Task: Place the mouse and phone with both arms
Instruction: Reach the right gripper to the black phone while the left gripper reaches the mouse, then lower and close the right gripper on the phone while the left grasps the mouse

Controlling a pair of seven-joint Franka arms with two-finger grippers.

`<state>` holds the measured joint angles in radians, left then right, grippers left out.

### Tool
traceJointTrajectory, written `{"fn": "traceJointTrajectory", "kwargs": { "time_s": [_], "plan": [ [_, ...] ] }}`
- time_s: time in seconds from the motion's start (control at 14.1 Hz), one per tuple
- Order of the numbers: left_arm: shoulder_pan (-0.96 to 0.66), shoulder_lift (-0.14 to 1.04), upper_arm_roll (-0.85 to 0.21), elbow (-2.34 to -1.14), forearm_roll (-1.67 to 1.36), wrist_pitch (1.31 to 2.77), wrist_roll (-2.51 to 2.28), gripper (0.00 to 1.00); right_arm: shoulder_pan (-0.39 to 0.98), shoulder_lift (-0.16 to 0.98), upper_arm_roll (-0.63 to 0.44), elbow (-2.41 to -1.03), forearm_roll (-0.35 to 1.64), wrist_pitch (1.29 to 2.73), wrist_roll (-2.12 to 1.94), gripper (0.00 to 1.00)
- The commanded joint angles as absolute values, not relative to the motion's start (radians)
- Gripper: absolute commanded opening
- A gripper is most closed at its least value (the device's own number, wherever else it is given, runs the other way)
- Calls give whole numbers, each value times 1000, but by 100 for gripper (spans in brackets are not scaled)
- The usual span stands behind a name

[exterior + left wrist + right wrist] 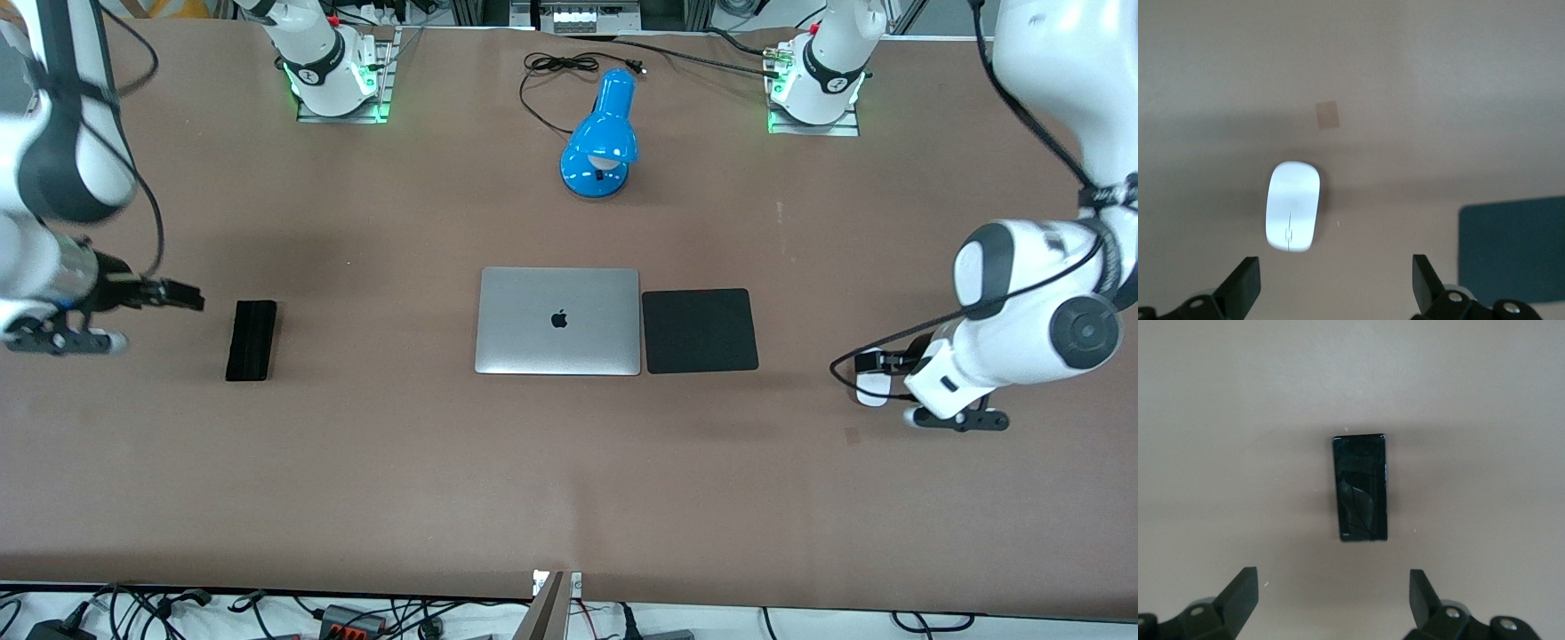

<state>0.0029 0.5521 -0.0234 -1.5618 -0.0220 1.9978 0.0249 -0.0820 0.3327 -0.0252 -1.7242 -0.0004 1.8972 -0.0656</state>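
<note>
The mouse (871, 388) lies flat on the table toward the left arm's end, well apart from the laptop (558, 321), with the black pad (700, 330) between them. The left gripper (1336, 283) hangs over it, spread wide, probably lining up a grab. The phone (251, 340) lies toward the right arm's end from the laptop; the right gripper (1334, 597), spread wide, holds nothing yet.

The left gripper (876, 362) hides much of the mouse (871, 391), seemingly.
</note>
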Motion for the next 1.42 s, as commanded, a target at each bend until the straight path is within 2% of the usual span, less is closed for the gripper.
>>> {"fn": "traceJointTrajectory", "kwargs": {
  "time_s": [0.0, 0.35, 0.71, 1.35],
  "plan": [
    [9, 583, -20, -1606, -5, 2098, 69, 100, -101, 425, -15, -1709, -12, 1945, -58, 100],
    [41, 598, -23, -1715, 58, 2238, 130, 100, -101, 560, -15, -1709, -86, 2040, -64, 100],
    [46, 630, -23, -1724, 58, 2246, 149, 100, -98, 623, -15, -1713, -86, 2046, -52, 100],
    [67, 667, -21, -1735, 61, 2292, 215, 100, -89, 702, -15, -1700, -86, 2181, -49, 100]
  ]
}}
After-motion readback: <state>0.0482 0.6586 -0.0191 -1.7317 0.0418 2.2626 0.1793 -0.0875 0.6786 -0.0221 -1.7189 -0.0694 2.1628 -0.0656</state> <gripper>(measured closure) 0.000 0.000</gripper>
